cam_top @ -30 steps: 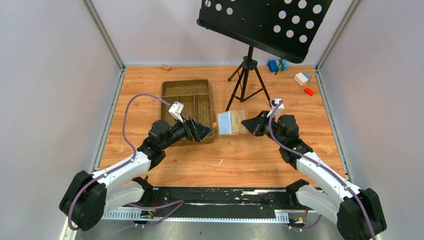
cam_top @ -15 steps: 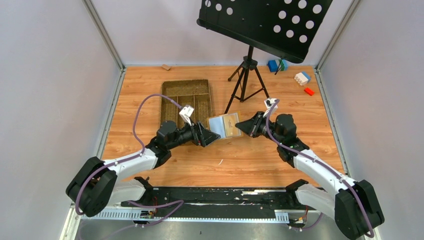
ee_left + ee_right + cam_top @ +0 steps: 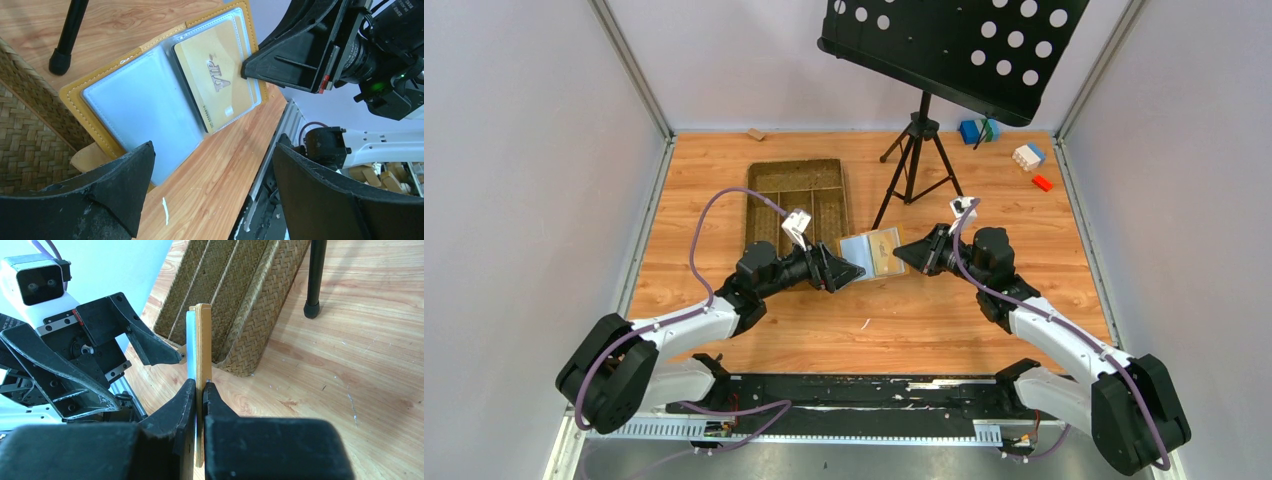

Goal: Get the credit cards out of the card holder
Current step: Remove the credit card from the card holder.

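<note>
- The right pincer [image 3: 906,254] is clamped on the card holder [image 3: 871,252], both fingers tight on its right-hand edge. In the right wrist view the pincer [image 3: 200,385] grips the mustard cover [image 3: 203,340] edge-on.
- The holder is folded open mid-desk, with its grey-blue inner side turned toward the left arm. In the top view the right pincer is at its 3 o'clock.
- We can't tell for sure whether its lower edge rests on the desk [image 3: 924,320] or hangs just above it.
- The left pincer [image 3: 849,272] has its fingers wide apart with nothing between them, and it points at the holder from about 8 o'clock.
- From the left wrist, the left pincer [image 3: 214,147] frames the holder's [image 3: 140,100] lower corner without touching it.
- One tan-gold credit card [image 3: 217,82] is visible, seated in the clear right-hand pocket with "VIP" lettering on it. The left-hand pocket shows only pale blue.
- The tip of the right pincer [image 3: 250,67] sits at the card's 3 o'clock edge, pinching the holder's rim.
- The woven tray [image 3: 751,210] is at the holder's 10 o'clock, just beside it. Its wall [image 3: 240,305] stands right behind the holder in the right wrist view.
- The music stand tripod [image 3: 914,160] is at the holder's 1 o'clock, with one foot [image 3: 60,60] on the desk near the holder's top edge.
</note>
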`<state>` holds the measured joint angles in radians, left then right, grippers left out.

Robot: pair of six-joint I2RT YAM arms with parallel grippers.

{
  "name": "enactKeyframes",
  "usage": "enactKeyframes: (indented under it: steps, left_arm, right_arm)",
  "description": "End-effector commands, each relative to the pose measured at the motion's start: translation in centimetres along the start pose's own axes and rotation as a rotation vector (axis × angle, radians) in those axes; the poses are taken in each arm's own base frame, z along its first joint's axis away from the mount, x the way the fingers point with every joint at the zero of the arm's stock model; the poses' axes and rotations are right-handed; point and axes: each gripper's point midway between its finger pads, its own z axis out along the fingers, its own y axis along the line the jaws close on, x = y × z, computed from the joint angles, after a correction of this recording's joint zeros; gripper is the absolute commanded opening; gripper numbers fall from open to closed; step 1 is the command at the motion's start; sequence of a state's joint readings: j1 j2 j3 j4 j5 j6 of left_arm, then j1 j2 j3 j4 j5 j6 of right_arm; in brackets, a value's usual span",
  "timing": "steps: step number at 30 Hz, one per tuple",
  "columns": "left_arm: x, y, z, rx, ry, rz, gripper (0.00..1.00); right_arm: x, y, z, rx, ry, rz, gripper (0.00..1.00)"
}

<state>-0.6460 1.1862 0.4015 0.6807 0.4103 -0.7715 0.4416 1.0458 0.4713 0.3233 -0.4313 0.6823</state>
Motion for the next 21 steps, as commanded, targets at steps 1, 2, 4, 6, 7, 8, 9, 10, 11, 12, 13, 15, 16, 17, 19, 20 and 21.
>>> enactKeyframes:
  steps: [1, 2, 4, 6, 7, 8, 9, 10, 11, 12, 13, 15, 16, 17, 19, 20, 21]
  left_arm:
    - [-1.9, -1.7, 0.4, 0.061, -0.05, 0.053, 0.93]
    - [-1.9, -1.8, 0.5, 0.063, -0.047, 0.054, 0.93]
    - [-1.7, -1.9, 0.7, 0.078, -0.037, 0.048, 0.92]
    - [-1.5, -2.3, 0.9, 0.106, -0.028, 0.032, 0.89]
    - [-1.3, -2.4, 1.1, 0.119, -0.022, 0.023, 0.87]
    - [-1.3, -2.6, 1.2, 0.136, -0.021, 0.017, 0.84]
    - [-1.2, -2.7, 1.3, 0.148, -0.015, 0.011, 0.82]
    - [-1.1, -2.7, 1.4, 0.153, -0.01, 0.007, 0.81]
    - [-1.1, -2.8, 1.5, 0.157, -0.005, 0.006, 0.79]
    - [-1.1, -2.8, 1.5, 0.159, -0.003, 0.006, 0.78]
    - [-1.1, -2.8, 1.5, 0.16, -0.002, 0.009, 0.76]
    - [-1.1, -3.1, 1.5, 0.17, 0.0, 0.014, 0.72]
    - [-1.2, -3.1, 1.5, 0.173, -0.001, 0.014, 0.7]
    - [-1.2, -3.3, 1.4, 0.177, -0.001, 0.017, 0.68]
    - [-1.2, -3.3, 1.5, 0.181, 0.002, 0.016, 0.63]
    - [-1.2, -3.3, 1.6, 0.182, 0.007, 0.011, 0.61]
    - [-1.0, -3.3, 1.7, 0.185, 0.013, 0.006, 0.59]
  right_arm:
    - [-1.6, 1.5, -0.2, -0.054, -0.058, -0.041, 0.0]
    - [-1.6, 1.6, -0.1, -0.061, -0.056, -0.04, 0.0]
    - [-1.6, 1.7, -0.2, -0.069, -0.055, -0.042, 0.0]
    - [-1.6, 1.8, -0.2, -0.075, -0.057, -0.044, 0.0]
    - [-1.6, 2.0, -0.2, -0.083, -0.058, -0.045, 0.0]
    - [-1.6, 2.1, -0.2, -0.092, -0.058, -0.042, 0.0]
    - [-1.5, 2.4, -0.3, -0.108, -0.054, -0.042, 0.0]
    - [-1.5, 2.7, -0.3, -0.124, -0.054, -0.043, 0.0]
    - [-1.4, 3.0, -0.3, -0.138, -0.05, -0.043, 0.0]
    - [-1.4, 3.1, -0.3, -0.148, -0.047, -0.043, 0.0]
    - [-1.3, 3.2, -0.3, -0.155, -0.042, -0.038, 0.0]
    - [-1.2, 3.4, -0.2, -0.168, -0.038, -0.034, 0.0]
    - [-1.1, 3.4, -0.2, -0.174, -0.033, -0.032, 0.0]
    - [-1.1, 3.5, -0.1, -0.179, -0.031, -0.032, 0.0]
    - [-1.0, 3.7, -0.1, -0.196, -0.025, -0.03, 0.0]
    - [-0.8, 3.9, 0.0, -0.209, -0.019, -0.029, 0.0]
    - [-0.8, 4.1, 0.0, -0.222, -0.015, -0.031, 0.0]
